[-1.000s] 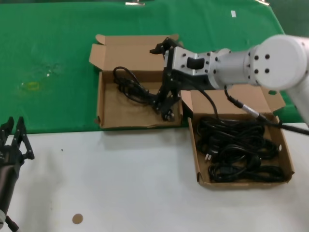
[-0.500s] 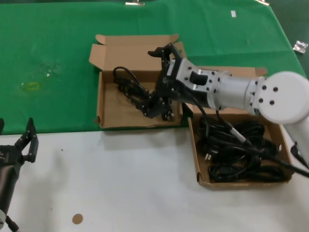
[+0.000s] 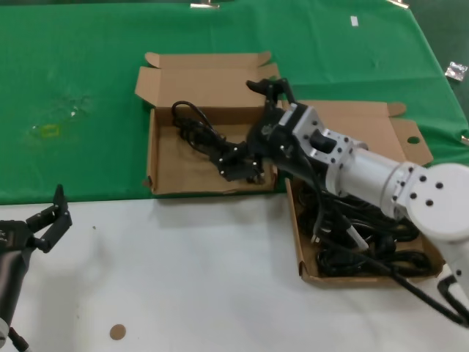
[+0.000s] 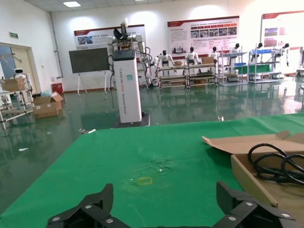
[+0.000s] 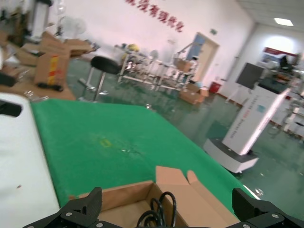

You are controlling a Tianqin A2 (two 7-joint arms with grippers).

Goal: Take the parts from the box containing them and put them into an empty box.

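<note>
The box containing the parts [image 3: 370, 276] sits on the right, with several black coiled cables [image 3: 366, 249] heaped in it. The empty box [image 3: 176, 165] on its left has its lid flaps splayed out, and one black cable [image 3: 198, 132] lies across its floor. My right gripper [image 3: 253, 128] reaches across to that box's right side and stands open above the cable's near end. In the right wrist view the gripper [image 5: 166, 214] has its fingers wide apart over the cable loops [image 5: 164, 202]. My left gripper [image 3: 45, 218] waits open at the table's front left, also open in its own view [image 4: 164, 209].
A green cloth [image 3: 80, 88] covers the back of the table; the front is white [image 3: 183, 279]. A small brown disc [image 3: 117, 332] lies near the front edge. A small packet [image 3: 454, 71] lies at the far right. My right forearm crosses over the right box.
My right arm has dropped lower and swung over the right box while its gripper stayed at the left box, lifting slightly off the cable. The left gripper has turned and shifted a little right.
</note>
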